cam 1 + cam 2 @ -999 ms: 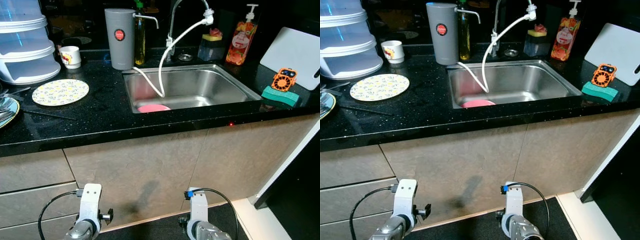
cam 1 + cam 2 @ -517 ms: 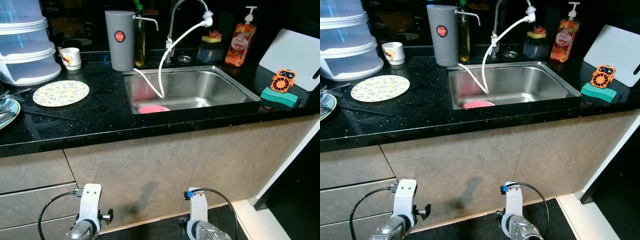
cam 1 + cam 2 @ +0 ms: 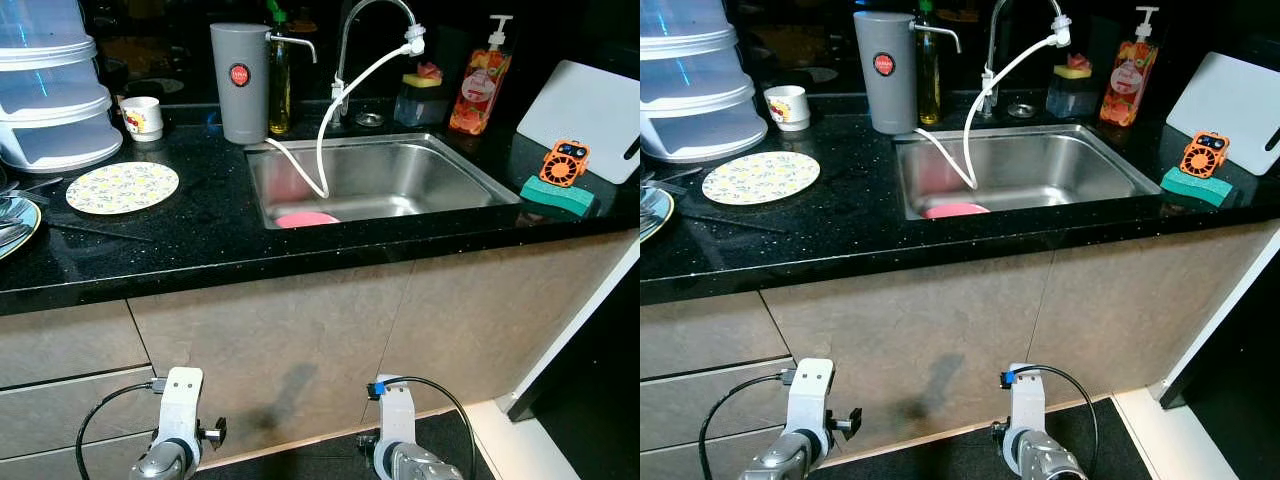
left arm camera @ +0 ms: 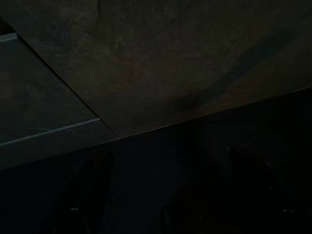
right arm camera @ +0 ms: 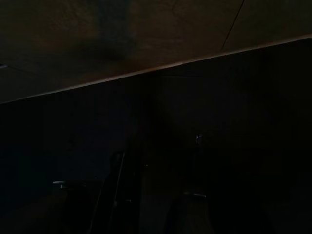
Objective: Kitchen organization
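Since a second ago your whole view has drifted slightly: every item on the counter sits a touch differently in frame, which is the head moving, not the objects. Both arms hang as before, low in front of the cabinet doors.

You cannot tell whether either claw is spread or closed. The left arm (image 3: 178, 420) and the right arm (image 3: 397, 432) show their silver wrists and white gripper bodies with black cables in the head views, and the wrist views are too dark to read more than cabinet panels and dim finger outlines.

Working left to right along the black countertop (image 3: 200, 235): a plate with cutlery (image 3: 12, 222) sits at the far left edge, a stacked white plastic container (image 3: 48, 90) stands behind it, and a floral plate (image 3: 122, 187) lies flat just in front of that. A small white mug (image 3: 142, 117) stands near the back. A grey jug (image 3: 239, 80) stands at the sink's left rear corner, with an oil bottle (image 3: 279, 78) just beside it.

The steel sink (image 3: 400, 175) holds a pink dish (image 3: 307, 218) at its front left, and a white hose (image 3: 345, 105) runs down into it from the tap (image 3: 375, 20). Behind the sink you see a sponge holder (image 3: 421, 92) and an orange soap dispenser (image 3: 479, 80). To the right, an orange gadget (image 3: 563, 163) rests on a green sponge (image 3: 558, 196), with a white cutting board (image 3: 590, 115) leaning behind.
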Tool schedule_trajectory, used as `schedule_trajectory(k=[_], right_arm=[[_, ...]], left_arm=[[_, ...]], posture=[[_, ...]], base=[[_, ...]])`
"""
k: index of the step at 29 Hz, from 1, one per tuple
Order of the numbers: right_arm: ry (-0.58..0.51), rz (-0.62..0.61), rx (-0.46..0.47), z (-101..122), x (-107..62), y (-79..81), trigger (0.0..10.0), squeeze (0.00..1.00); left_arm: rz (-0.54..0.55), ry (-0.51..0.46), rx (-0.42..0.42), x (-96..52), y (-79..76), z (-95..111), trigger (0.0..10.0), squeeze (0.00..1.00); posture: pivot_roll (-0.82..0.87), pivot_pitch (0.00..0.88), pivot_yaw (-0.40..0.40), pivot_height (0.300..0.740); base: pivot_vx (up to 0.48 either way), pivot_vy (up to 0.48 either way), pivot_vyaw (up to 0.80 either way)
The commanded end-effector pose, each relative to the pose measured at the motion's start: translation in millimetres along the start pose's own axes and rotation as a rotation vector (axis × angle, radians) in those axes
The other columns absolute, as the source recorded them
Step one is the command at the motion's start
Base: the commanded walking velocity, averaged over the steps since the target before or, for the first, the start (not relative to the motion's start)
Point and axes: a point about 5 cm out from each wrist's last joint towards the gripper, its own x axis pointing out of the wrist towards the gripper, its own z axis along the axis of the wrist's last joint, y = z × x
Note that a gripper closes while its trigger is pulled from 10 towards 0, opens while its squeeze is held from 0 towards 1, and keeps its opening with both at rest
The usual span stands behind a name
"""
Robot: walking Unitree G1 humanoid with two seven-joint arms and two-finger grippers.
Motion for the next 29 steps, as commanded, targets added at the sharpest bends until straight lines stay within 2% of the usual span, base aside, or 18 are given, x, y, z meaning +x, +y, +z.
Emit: schedule_trajectory(k=[1, 29], right_arm=[[0.016, 0.003, 0.001, -3.4, -0.1, -0.7, 10.0, 0.0], [0.023, 0.007, 0.007, -6.4, -0.4, -0.4, 10.0, 0.0]], left_arm=[[0.008, 0.011, 0.001, -0.5, 1.9, -3.6, 10.0, 0.0], [0.009, 0.017, 0.007, -1.1, 1.7, -6.1, 10.0, 0.0]], posture=[[0.02, 0.02, -0.018, 0.74], [0.03, 0.013, -0.013, 0.74]], base=[[0.0, 0.0, 0.0], [0.0, 0.0, 0.0]])
